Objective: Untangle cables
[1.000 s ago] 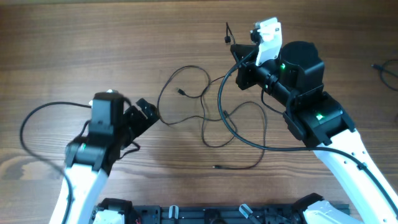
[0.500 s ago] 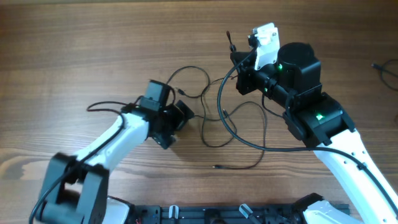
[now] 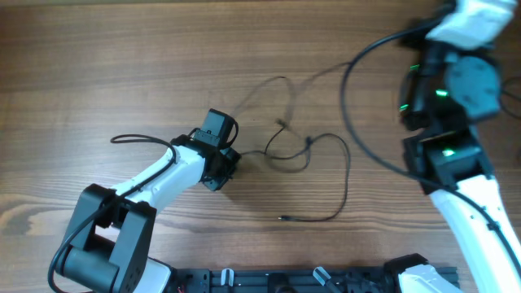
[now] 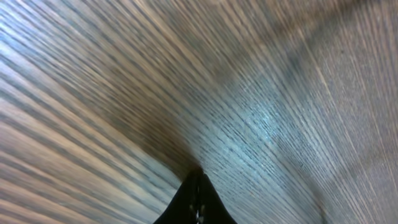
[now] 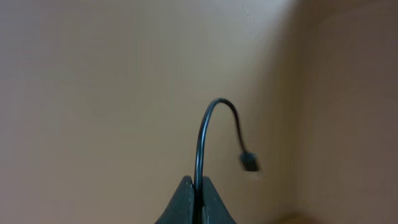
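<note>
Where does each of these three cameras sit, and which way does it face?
Overhead: fixed above, facing straight down on the table, the cables, the left arm and the right arm.
Left wrist: on the left arm, facing past its shut left end effector at blurred wood.
Right wrist: on the right arm, facing past the shut right end effector, pinching a cable end, toward a plain tan surface.
Shared: overhead and left wrist both show the table's wood.
</note>
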`<control>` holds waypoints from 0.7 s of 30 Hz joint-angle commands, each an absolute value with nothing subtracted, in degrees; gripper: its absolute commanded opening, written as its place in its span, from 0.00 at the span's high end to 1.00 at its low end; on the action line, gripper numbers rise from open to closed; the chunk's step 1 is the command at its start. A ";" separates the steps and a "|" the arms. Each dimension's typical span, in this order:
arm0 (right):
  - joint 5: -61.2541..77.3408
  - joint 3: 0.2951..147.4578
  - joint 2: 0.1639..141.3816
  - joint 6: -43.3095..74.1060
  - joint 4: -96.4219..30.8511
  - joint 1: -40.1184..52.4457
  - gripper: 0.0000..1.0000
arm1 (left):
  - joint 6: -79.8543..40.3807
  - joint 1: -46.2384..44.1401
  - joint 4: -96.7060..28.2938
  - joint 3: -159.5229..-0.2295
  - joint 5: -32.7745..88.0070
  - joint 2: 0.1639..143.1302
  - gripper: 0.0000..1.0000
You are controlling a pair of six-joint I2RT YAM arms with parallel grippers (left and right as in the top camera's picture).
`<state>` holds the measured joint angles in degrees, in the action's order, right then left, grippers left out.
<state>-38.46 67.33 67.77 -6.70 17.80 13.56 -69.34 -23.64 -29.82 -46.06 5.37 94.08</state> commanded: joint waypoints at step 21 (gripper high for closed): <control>-19.20 67.94 73.73 -5.76 0.73 -4.69 0.96 | -69.91 -23.38 -28.29 -45.98 4.71 94.61 0.00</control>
<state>-32.45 67.33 73.14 -13.02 3.11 -4.60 -69.56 -23.62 -32.14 -47.16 -2.79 93.38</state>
